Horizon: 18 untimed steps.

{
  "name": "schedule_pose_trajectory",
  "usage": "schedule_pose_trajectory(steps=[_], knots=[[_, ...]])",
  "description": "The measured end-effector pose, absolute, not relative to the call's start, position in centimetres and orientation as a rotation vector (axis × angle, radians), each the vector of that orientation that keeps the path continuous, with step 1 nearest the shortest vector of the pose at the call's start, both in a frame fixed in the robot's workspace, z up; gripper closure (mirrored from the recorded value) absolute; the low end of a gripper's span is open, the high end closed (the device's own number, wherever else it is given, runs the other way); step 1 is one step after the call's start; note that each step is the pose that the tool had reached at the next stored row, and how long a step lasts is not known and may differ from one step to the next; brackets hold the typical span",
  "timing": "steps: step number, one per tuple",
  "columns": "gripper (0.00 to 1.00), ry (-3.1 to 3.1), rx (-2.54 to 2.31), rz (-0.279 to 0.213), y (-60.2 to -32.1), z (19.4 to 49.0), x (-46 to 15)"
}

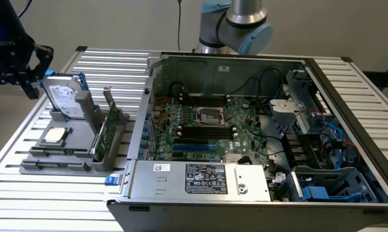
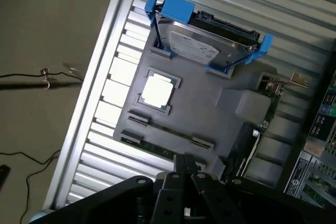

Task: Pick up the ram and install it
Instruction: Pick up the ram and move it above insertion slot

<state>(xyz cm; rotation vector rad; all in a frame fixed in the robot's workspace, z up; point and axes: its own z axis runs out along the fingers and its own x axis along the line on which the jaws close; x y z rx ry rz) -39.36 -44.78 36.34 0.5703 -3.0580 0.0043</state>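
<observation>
Gripper [image 2: 185, 160] hangs at the upper left of the exterior view, above the hard drive [image 1: 64, 96]. In the wrist view we see its fingers [image 2: 178, 170] clenched tip to tip, nothing between them. The ram [image 2: 157, 149] lies in a long slot of the grey tray [image 2: 210, 95], at the lower left of the exterior view, next to the CPU [image 1: 55, 137] on the side away from the drive. The expansion card [image 1: 107, 133] stands at the tray's edge nearest the open computer case [image 1: 200, 181].
</observation>
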Motion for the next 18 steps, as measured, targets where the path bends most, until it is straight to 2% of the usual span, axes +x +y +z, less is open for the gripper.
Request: schedule_pose_trajectory(steps=[18], knots=[[0.89,-2.927,1.055,0.014,-44.78,35.74,-39.36]])
